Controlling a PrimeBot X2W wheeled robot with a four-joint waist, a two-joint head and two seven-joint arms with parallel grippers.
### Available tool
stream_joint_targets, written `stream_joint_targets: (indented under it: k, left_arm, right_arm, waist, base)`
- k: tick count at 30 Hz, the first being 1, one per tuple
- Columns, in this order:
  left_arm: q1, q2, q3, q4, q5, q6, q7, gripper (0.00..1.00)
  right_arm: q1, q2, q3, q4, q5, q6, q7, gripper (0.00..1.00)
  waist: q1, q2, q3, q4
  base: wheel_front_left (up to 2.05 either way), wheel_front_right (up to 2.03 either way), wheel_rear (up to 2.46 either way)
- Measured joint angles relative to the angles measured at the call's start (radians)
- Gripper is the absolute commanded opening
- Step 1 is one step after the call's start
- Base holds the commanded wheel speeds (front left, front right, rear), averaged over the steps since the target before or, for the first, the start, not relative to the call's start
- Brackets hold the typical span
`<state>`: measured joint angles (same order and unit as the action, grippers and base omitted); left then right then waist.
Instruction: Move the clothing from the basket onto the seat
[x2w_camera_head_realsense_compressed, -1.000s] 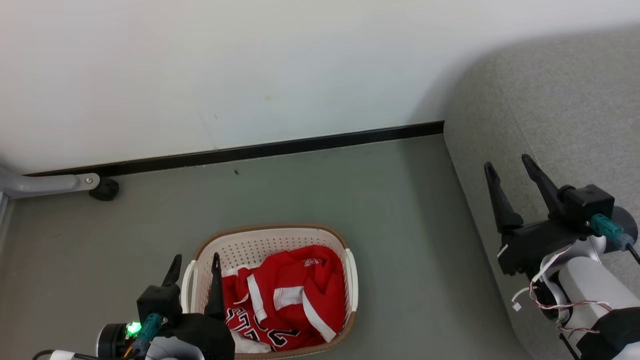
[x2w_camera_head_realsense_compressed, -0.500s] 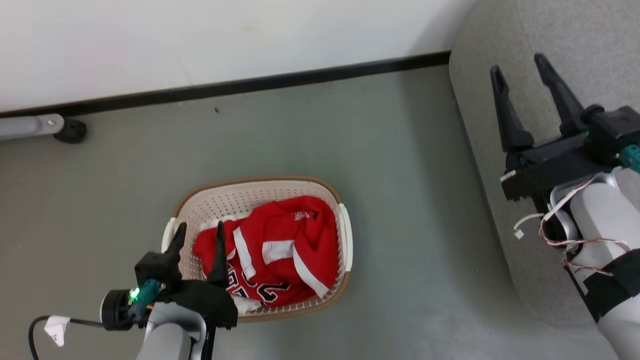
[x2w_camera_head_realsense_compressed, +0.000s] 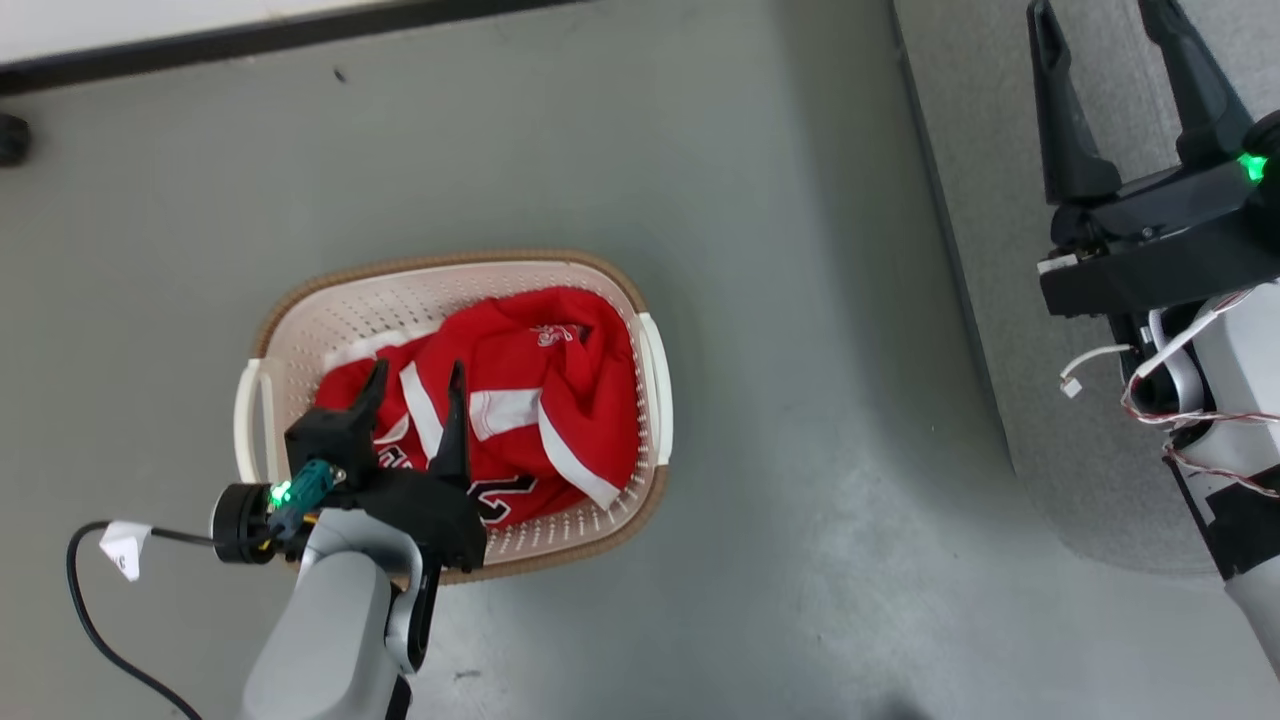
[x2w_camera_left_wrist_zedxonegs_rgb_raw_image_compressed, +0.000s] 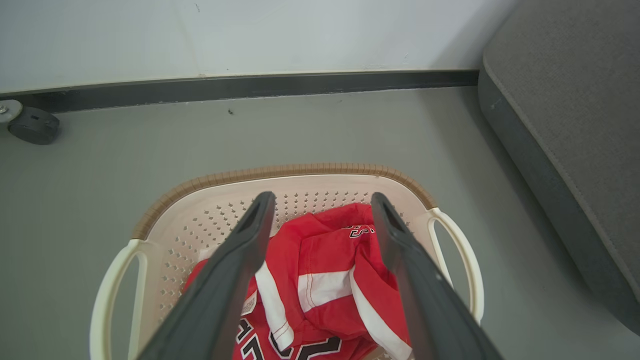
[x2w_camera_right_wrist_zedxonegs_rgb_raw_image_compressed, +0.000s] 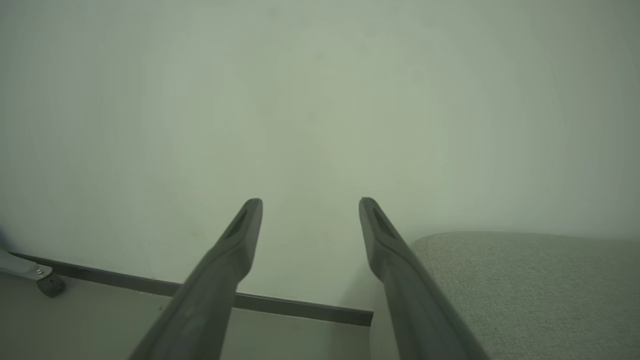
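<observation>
Two pincers stand spread wide, and neither has hold of anything. Our left pincer (x2w_camera_head_realsense_compressed: 417, 367) hangs over the clothing (x2w_camera_head_realsense_compressed: 545, 370), a rumpled heap of red jersey with white stripes and black numerals that lies inside the basket (x2w_camera_head_realsense_compressed: 300, 300). The basket sits on the grey floor (x2w_camera_head_realsense_compressed: 780, 300). In the left wrist view both dark fingers frame the red cloth, and we cannot tell whether their tips touch it.

A second ago the outer finger of that pincer stood at the basket's left handle. Now both fingers are over the jersey, nearer the basket's middle.

Our head camera has tipped downward since then, so the whole picture has slid. The pale wall has almost left the top edge, the black baseboard (x2w_camera_head_realsense_compressed: 200, 45) is a thin band there, and the basket appears higher in the head view. It has not shifted on the floor.

Our right pincer (x2w_camera_head_realsense_compressed: 1095, 10) remains above the near edge of the seat (x2w_camera_head_realsense_compressed: 980, 200), well apart from the basket and as widely spread as before.
</observation>
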<state>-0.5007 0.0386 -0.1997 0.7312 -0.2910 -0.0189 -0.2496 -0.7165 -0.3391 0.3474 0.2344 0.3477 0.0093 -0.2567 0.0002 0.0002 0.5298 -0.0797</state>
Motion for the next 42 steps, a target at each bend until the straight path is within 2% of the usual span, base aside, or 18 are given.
stream_joint_targets:
  k: [8,13,19,27,33,38,42]
  left_arm:
    - [-0.115,-0.001,-0.006,0.099,-0.014,-0.009,0.004,1.00]
    - [-0.186,-0.002,-0.007,0.167,-0.017,-0.006,0.043,1.00]
    - [-0.256,-0.003,-0.010,0.244,-0.017,0.020,0.092,1.00]
    - [-0.319,-0.004,-0.045,0.304,-0.065,0.019,0.142,1.00]
    - [-0.379,-0.005,-0.066,0.344,-0.035,0.073,0.151,1.00]
    - [-0.420,-0.003,-0.071,0.377,-0.006,0.083,0.151,1.00]
    - [-0.439,0.020,-0.075,0.402,0.007,0.095,0.151,1.00]
  right_arm:
    - [-0.061,-0.031,-0.032,-0.046,-0.034,0.009,0.000,1.00]
    - [-0.087,-0.052,-0.046,-0.079,-0.046,0.019,0.000,1.00]
    - [-0.094,-0.056,-0.049,-0.114,-0.060,0.026,0.000,1.00]
    - [-0.093,-0.064,-0.060,-0.145,-0.077,0.028,0.000,1.00]
    - [-0.093,-0.067,-0.076,-0.170,-0.085,0.030,0.000,1.00]
    - [-0.092,-0.066,-0.079,-0.189,-0.086,0.030,0.000,1.00]
    - [-0.090,-0.064,-0.083,-0.208,-0.092,0.030,0.000,1.00]
  waist:
    - [0.0000,0.0000,0.115,-0.028]
    - [0.0000,0.0001,0.175,-0.043]
    - [0.0000,0.0000,0.231,-0.060]
    - [-0.0001,0.0000,0.283,-0.073]
    - [-0.0001,0.0000,0.313,-0.080]
    - [-0.0001,0.0000,0.335,-0.078]
    - [-0.0001,-0.0001,0.352,-0.077]
  base:
    - [0.00,0.00,0.00]
    - [0.00,0.00,0.00]
    - [0.00,0.00,0.00]
    - [0.00,0.00,0.00]
    - [0.00,0.00,0.00]
    - [0.00,0.00,0.00]
    - [0.00,0.00,0.00]
